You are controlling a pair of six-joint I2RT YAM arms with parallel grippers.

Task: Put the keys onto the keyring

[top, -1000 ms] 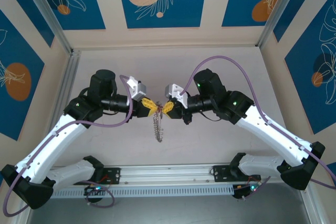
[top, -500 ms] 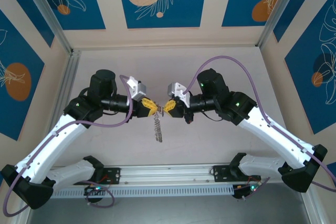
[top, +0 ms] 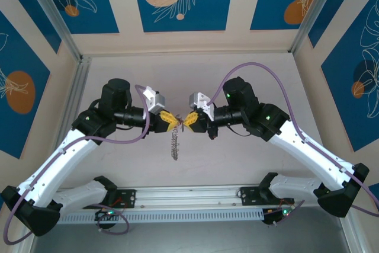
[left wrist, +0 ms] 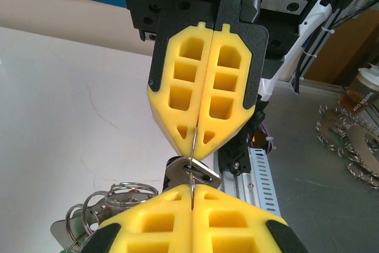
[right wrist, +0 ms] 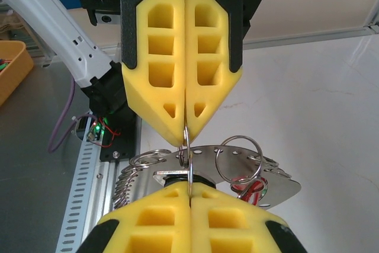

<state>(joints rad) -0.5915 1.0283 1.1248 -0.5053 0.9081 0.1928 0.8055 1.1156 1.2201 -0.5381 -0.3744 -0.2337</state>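
Keyring (top: 173,145) dangling, thin wire pinched in left hand (top: 173,124) and right hand (top: 185,124), both closed tight, tips meeting

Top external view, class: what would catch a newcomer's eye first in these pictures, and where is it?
Two yellow-padded arms meet nose to nose over the middle of the table: the left pincer and the right pincer, both shut on the thin wire of the keyring. The keyring's fringe of small silvery pieces dangles just below them.
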